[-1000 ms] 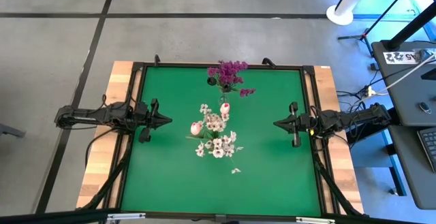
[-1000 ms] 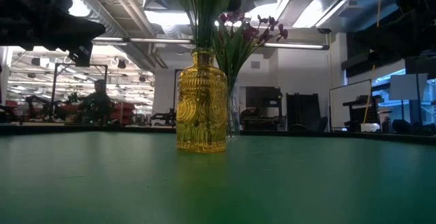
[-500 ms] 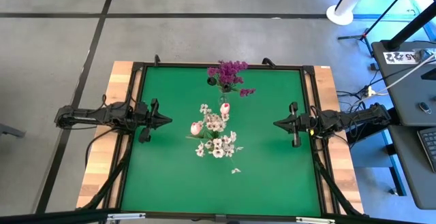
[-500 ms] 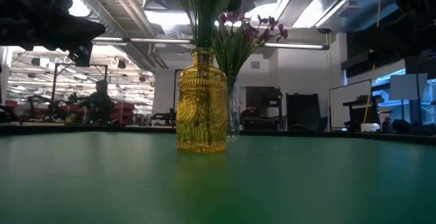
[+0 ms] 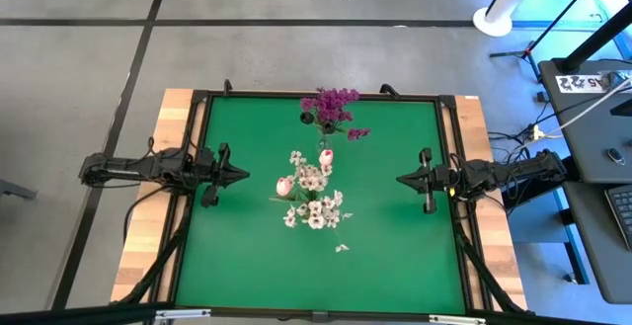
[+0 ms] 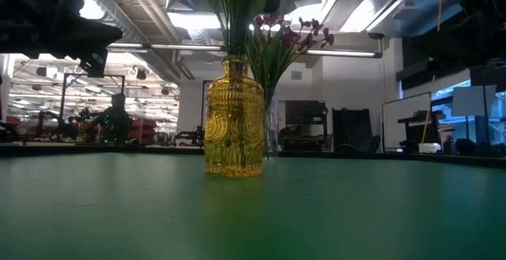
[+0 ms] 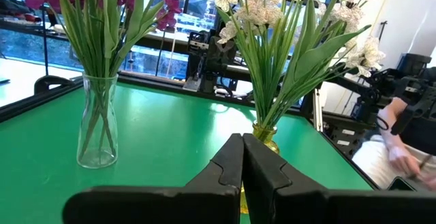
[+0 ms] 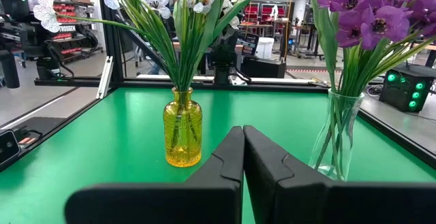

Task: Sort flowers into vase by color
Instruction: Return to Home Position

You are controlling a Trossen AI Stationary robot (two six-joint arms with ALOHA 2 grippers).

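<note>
Two obstacles stand on the green mat [image 5: 247, 256]. The yellow vase [image 6: 234, 118] is at mid-table, its white and pink flowers [image 5: 312, 179] spreading wide overhead. The clear vase [image 7: 97, 135] of purple flowers [image 5: 333, 103] stands near the back edge. A gap separates the vases, though their blooms nearly meet above it. Both side lanes and the front half lie open, save one overhanging blossom [image 5: 341, 248].

Grey concrete floor [image 5: 79, 58], crossed by dark seam lines, surrounds the green worktop [image 5: 237, 256]. A white round column base [image 5: 491, 19] stands at the far right, near a dark desk [image 5: 602, 132]. In the low view, long ceiling lights [image 6: 182, 47] glow over an open workshop.
</note>
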